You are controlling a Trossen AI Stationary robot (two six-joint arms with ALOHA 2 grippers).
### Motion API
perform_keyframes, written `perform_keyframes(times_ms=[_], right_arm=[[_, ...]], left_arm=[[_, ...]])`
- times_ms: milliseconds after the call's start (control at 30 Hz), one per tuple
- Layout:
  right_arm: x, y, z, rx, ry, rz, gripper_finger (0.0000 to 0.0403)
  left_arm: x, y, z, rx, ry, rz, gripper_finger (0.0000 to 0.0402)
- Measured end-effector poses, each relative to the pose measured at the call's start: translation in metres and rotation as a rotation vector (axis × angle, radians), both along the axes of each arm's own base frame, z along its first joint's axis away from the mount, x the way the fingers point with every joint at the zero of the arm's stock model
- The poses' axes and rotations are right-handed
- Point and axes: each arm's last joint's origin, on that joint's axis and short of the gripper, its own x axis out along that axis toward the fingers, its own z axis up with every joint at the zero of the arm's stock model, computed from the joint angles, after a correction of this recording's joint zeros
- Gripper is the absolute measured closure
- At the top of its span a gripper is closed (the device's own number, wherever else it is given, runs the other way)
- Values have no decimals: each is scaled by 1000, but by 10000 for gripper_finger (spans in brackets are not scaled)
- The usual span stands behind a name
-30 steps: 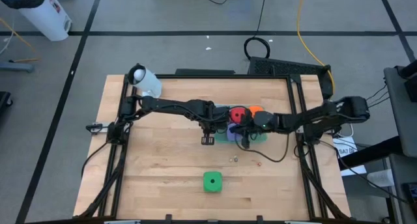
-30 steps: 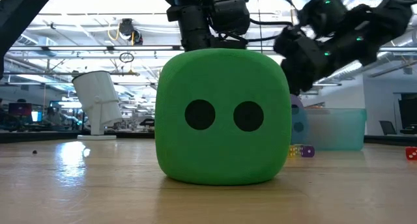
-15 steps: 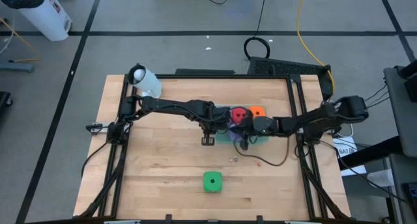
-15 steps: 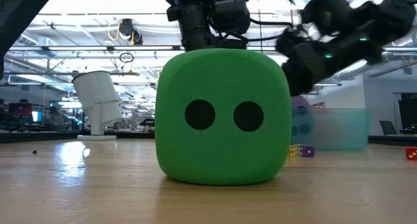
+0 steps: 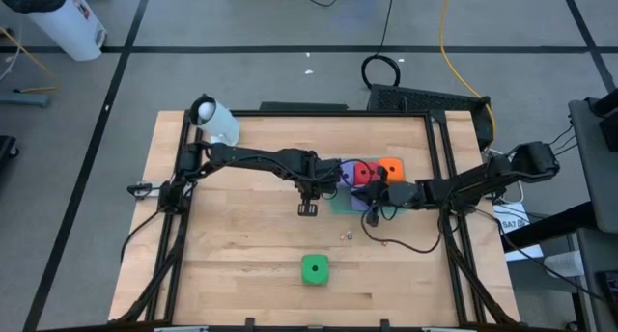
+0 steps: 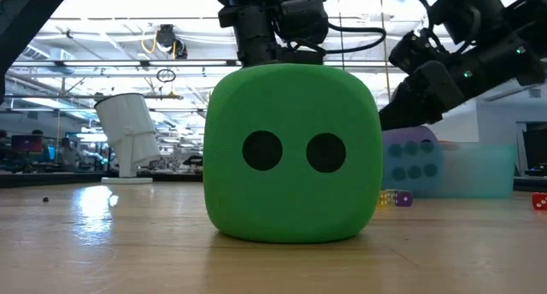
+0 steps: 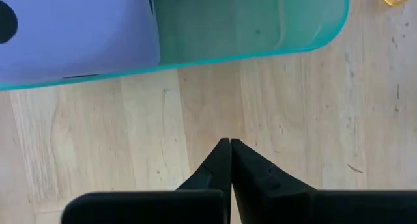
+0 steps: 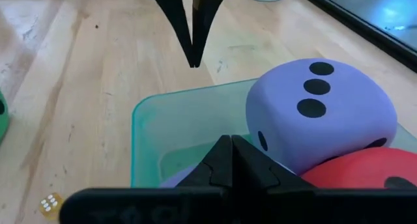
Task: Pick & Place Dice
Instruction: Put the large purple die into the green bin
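1. Pale plank wood made up the desk (image 5: 241, 235), smooth and faintly glossy, framed by dark rails with grey floor around it
2. Soft-looking foam cubes with rounded corners and dark pips, the dice sat mostly in the translucent teal tray (image 5: 340, 203): a purple die (image 8: 319, 113), a red die (image 5: 362, 172) and an orange die (image 5: 389, 167) crowded together; a second purple one was hard to tell
3. One green die (image 5: 315, 269) lay alone near the desk's front edge, well apart from the tray
4. Left claw (image 5: 307, 208) hung clenched and empty just beside the tray; right claw (image 5: 370, 215) was clenched and empty over the tray's edge
5. Judged best: open wide, drop squarely over the green die, squeeze gently since foam yields
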Motion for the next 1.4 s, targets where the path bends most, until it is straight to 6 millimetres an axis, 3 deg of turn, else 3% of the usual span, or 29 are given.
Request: perform_keyframes(times_ms=[267,533,600,733,933,1167,1400], right_arm=[[4,3,21,-36,-68,58,403],[16,10,71,-41,-149,177,403],[17,13,86,-37,-116,188,403],[11,15,102,9,109,114,403],[9,10,107,91,386,14,403],[12,4,89,155,553,-54,403],[13,3,83,176,601,-92,403]], left_arm=[[0,0,0,5,1,-6,394],[0,-1,0,5,1,-7,394],[0,-1,0,5,1,-7,397],[-1,-1,0,4,6,-7,396],[0,-1,0,8,-5,-13,399],[0,-1,0,9,-5,-16,392],[0,-1,0,9,-4,-16,393]])
